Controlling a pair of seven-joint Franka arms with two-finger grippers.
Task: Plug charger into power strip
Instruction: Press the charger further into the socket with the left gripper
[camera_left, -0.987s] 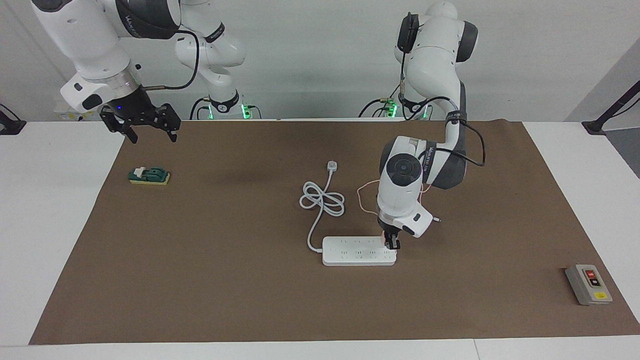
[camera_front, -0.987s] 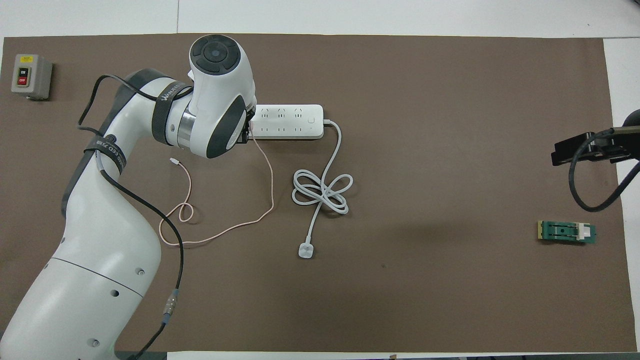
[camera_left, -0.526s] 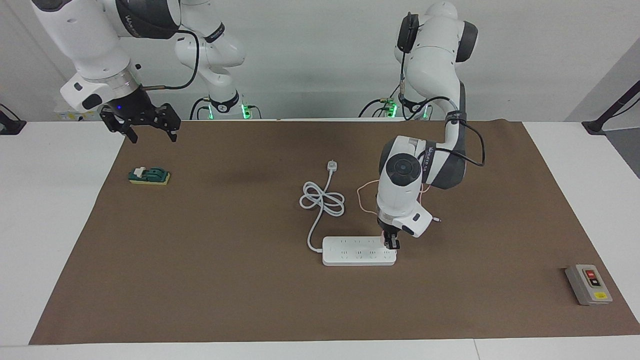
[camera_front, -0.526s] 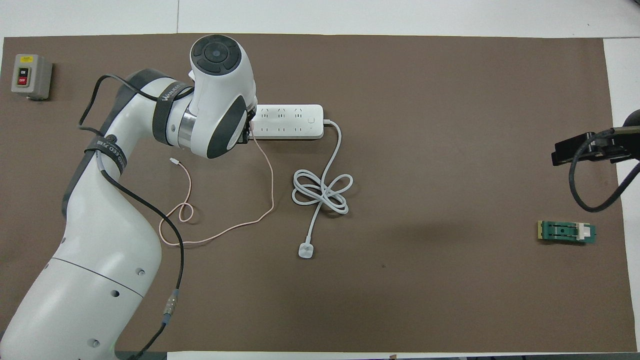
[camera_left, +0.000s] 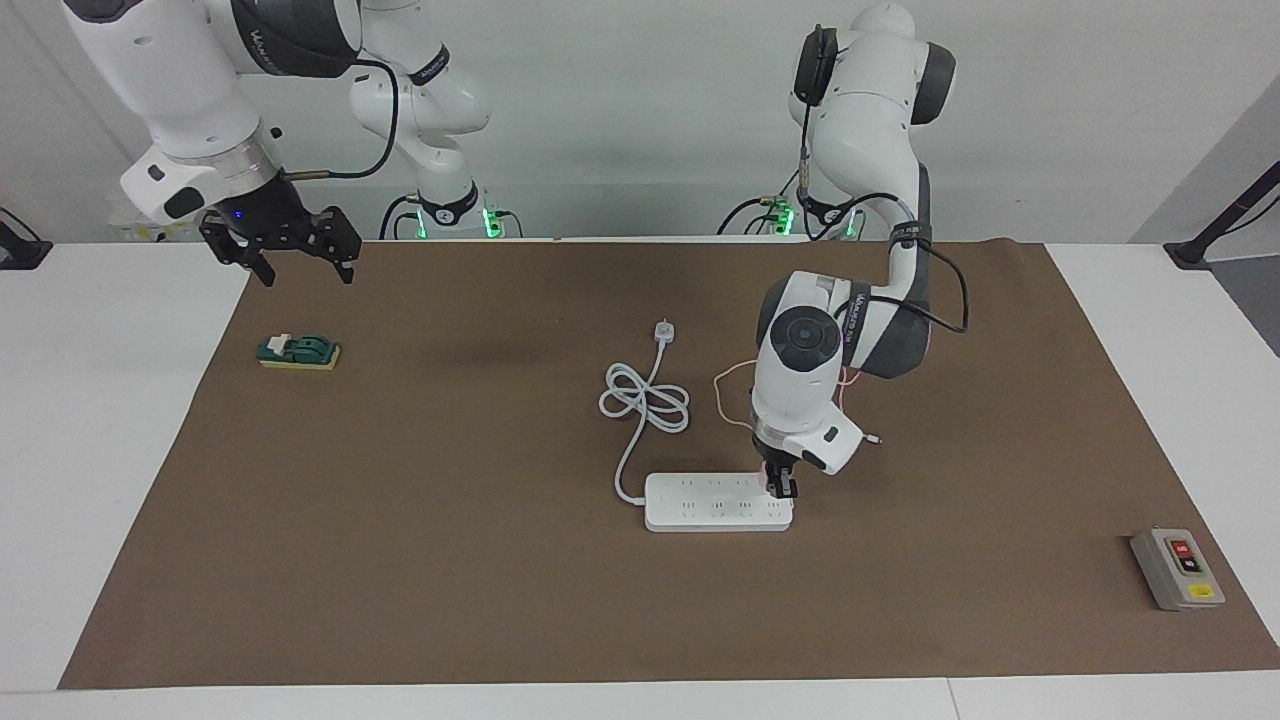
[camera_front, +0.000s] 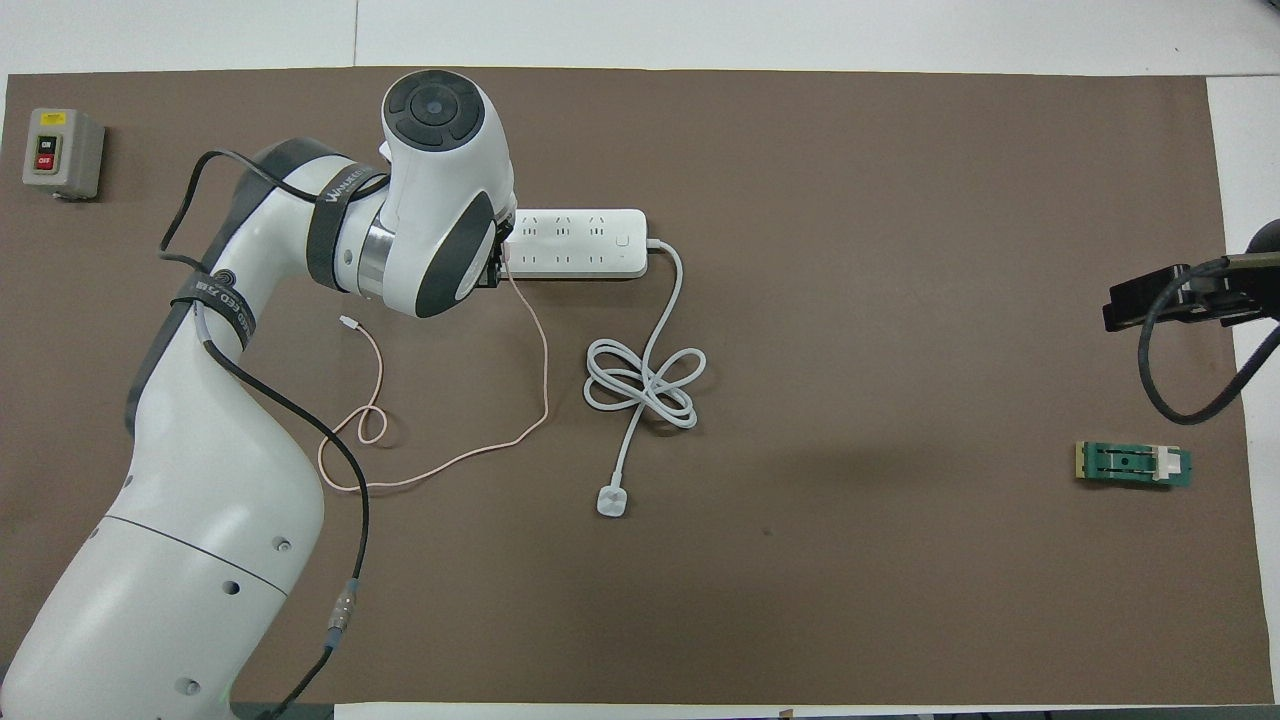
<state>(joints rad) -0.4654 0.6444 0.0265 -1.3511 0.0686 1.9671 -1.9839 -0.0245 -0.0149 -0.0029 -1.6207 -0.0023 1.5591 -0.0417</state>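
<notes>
Left claw (camera_left: 782, 487) pinching pale pink charger (camera_left: 768, 482) at white power strip (camera_left: 712, 502) end; thin pink cable trailing. Right claw (camera_left: 296, 262) spread, waiting.

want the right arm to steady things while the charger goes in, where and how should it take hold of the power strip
Probably the power strip is best gripped across its narrow width, at the end where its thick white cord leaves, coming straight down from above. It lies flat on the mat, long and low, so only its two long edges suit the jaws. The left gripper, shut on the charger, occupies the end toward the left arm.
</notes>
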